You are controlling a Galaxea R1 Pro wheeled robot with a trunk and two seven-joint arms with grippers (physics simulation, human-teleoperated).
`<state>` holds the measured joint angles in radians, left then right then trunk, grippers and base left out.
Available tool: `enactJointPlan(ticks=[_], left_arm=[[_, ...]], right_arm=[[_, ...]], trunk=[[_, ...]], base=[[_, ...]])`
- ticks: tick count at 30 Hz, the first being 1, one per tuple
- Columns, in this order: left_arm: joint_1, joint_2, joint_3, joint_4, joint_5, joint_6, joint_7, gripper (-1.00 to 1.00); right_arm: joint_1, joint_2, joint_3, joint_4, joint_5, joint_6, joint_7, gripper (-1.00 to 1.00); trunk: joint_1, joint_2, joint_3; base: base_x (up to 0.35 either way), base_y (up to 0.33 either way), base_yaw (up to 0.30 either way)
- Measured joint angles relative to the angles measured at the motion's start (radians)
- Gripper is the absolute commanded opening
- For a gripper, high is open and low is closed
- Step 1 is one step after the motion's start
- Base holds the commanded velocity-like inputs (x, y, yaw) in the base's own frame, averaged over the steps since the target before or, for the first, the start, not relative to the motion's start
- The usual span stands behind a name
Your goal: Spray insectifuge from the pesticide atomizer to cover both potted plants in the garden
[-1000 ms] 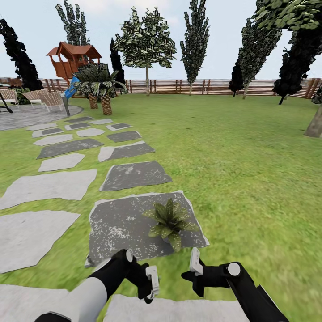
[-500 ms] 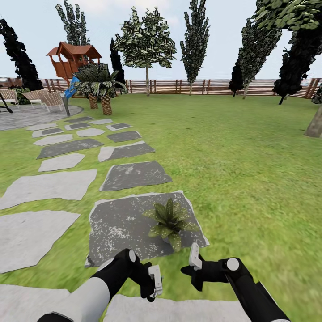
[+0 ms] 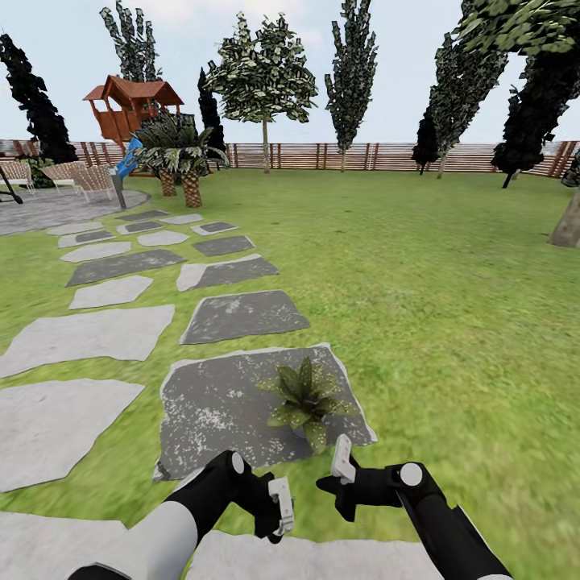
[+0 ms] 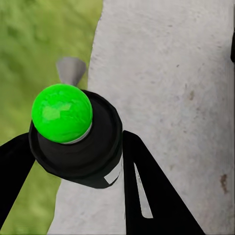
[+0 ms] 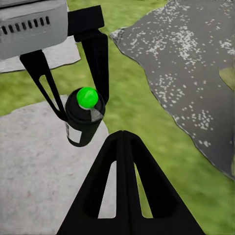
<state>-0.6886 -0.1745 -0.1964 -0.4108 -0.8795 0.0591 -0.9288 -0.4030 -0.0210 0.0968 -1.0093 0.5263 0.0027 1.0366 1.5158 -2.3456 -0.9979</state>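
Note:
The pesticide atomizer [image 4: 76, 142], a dark bottle with a bright green dot on top, sits between the black fingers of my left gripper [image 3: 279, 503], which is shut on it. In the right wrist view the pesticide atomizer [image 5: 84, 117] hangs over the edge of a pale slab, just ahead of my right gripper [image 5: 122, 134], whose fingers meet at the tips with nothing between them. One potted plant [image 3: 308, 399], a low olive-green rosette, stands on a dark grey slab [image 3: 217, 403] just beyond both grippers. My right gripper [image 3: 342, 463] is close to the plant's near side.
Grey stepping slabs [image 3: 89, 330] run back on the left to a paved patio with chairs [image 3: 80, 179]. Palms [image 3: 181, 153] and a wooden playhouse [image 3: 129, 105] stand behind. Open lawn [image 3: 435, 290] stretches right to the slat fence [image 3: 362, 155].
My right gripper has shifted a little left and toward the potted plant. The left gripper with the atomizer has edged slightly right. The plant has not moved.

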Motion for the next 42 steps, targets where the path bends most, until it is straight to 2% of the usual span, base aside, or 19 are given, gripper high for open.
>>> enactJointPlan(ticks=[2, 8, 12, 20, 25, 38, 42], left_arm=[[0.0, 0.0, 0.0, -0.004, 0.041, -0.002, -0.003, -1.0], [0.0, 0.0, -0.001, -0.006, 0.064, -0.023, -0.008, -1.0], [0.0, 0.0, -0.001, -0.003, 0.104, -0.038, -0.01, -1.0], [0.002, 0.0, 0.0, 0.003, 0.115, -0.041, -0.009, -1.0], [0.002, 0.0, -0.001, 0.004, 0.153, -0.042, -0.009, -1.0], [0.003, 0.0, -0.001, 0.03, 0.159, -0.043, -0.006, -1.0], [0.003, 0.0, -0.001, 0.031, 0.181, -0.043, -0.006, -1.0]], right_arm=[[0.0, 0.0, -0.001, 0.0, 0.0, 0.0, 0.0, -1.0], [0.0, 0.0, 0.0, 0.0, 0.0, 0.0, 0.0, -1.0], [0.0, 0.0, 0.0, 0.0, 0.0, 0.0, 0.0, -1.0], [0.0, 0.0, 0.0, 0.0, 0.0, -0.001, 0.0, -1.0], [0.0, 0.001, 0.0, 0.0, 0.0, -0.001, 0.0, -1.0], [0.0, 0.002, -0.001, 0.0, 0.0, -0.001, 0.0, -1.0], [0.0, 0.002, 0.0, 0.0, 0.0, -0.001, 0.0, -1.0]], trunk=[[0.0, 0.0, 0.0], [0.0, 0.0, 0.0], [0.0, 0.0, 0.0], [0.0, 0.0, 0.0], [0.0, 0.0, 0.0], [0.0, 0.0, 0.0], [0.0, 0.0, 0.0]], base=[[0.0, 0.0, 0.0], [0.0, 0.0, 0.0], [0.0, 0.0, 0.0], [0.0, 0.0, 0.0], [0.0, 0.0, 0.0], [0.0, 0.0, 0.0], [0.0, 0.0, 0.0]])
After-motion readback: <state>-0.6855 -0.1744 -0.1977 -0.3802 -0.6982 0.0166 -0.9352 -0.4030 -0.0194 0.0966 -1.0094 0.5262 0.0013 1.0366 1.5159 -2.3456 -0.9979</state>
